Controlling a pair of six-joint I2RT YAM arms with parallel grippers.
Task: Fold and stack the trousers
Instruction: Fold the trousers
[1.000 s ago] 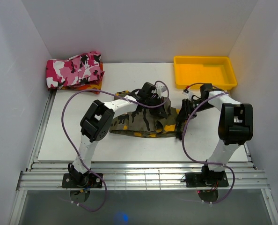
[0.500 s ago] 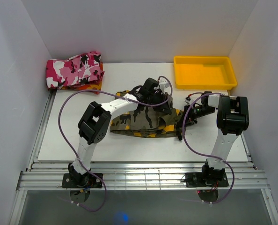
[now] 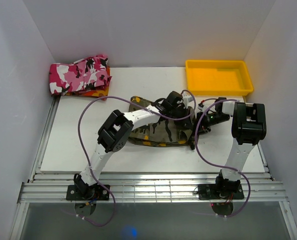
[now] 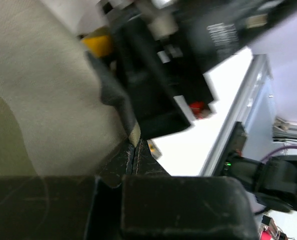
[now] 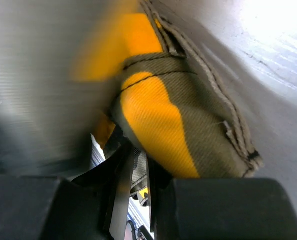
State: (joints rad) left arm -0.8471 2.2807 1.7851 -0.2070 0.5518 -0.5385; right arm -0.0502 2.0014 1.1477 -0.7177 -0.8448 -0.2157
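The camouflage trousers (image 3: 156, 131) lie bunched in a short fold in the middle of the white board. My left gripper (image 3: 181, 114) is over their right end, close to my right gripper (image 3: 194, 134). In the left wrist view the gripper (image 4: 134, 150) is shut on a thin edge of the olive cloth (image 4: 48, 90). In the right wrist view the gripper (image 5: 141, 172) is shut on a fold of olive and yellow-orange cloth (image 5: 188, 115). The cloth fills much of both wrist views and hides part of the board under it.
A yellow tray (image 3: 218, 63) stands at the back right. A pink, white and black camouflage garment (image 3: 78, 74) lies folded at the back left on a red-orange patterned one (image 3: 96, 92). White walls close in the board (image 3: 73, 145) on three sides.
My left gripper has moved right with the cloth, toward the right gripper, and the trousers' left end has been drawn right. The right arm's elbow is nearly still.
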